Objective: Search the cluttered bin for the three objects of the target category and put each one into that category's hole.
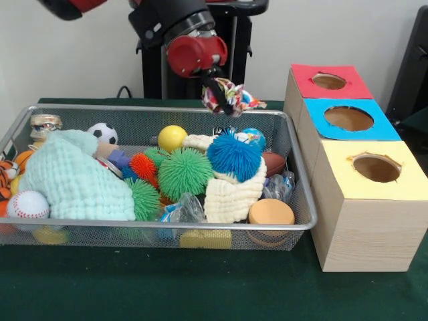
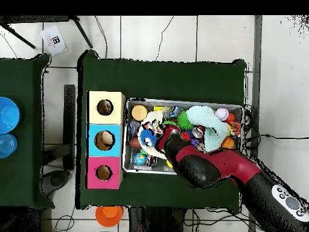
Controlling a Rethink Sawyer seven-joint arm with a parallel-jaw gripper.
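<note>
Hanging over the bin (image 1: 160, 224), my pincer (image 1: 215, 85) is clenched on a knotted bundle of multicoloured cloth (image 1: 232, 97), which dangles just beside and below the tips, clear of the clutter underneath. From the front camera I see the red wrist directly above the pincer, and everything else sits lower than it. Straight below the held cloth lie a shaggy blue ball (image 1: 233, 156) and a patterned blue ball (image 1: 253, 138); under those, nearer my camera, a cream knitted cloth (image 1: 231, 194) and an orange disc (image 1: 271, 212). Off to the camera's left of the pincer and lower down are a yellow ball (image 1: 172, 138), a spiky green ball (image 1: 184, 172), a small spiky orange ball (image 1: 142, 165), a soccer ball (image 1: 102, 133), a mint green towel (image 1: 73, 177) and a baseball (image 1: 27, 204) at the near corner of the heap. To the camera's right of the pincer, outside the bin and well apart from the cloth, stands the row of three wooden boxes; the hole (image 1: 348, 118) in the blue card is the middle one, with the red-topped hole (image 1: 329, 81) behind it and the yellow-topped hole (image 1: 376, 167) in front. On the overhead camera the arm crosses the bin (image 2: 128, 166) and hides the pincer, and the hole (image 2: 104, 140) lies beyond the bin's short end.
</note>
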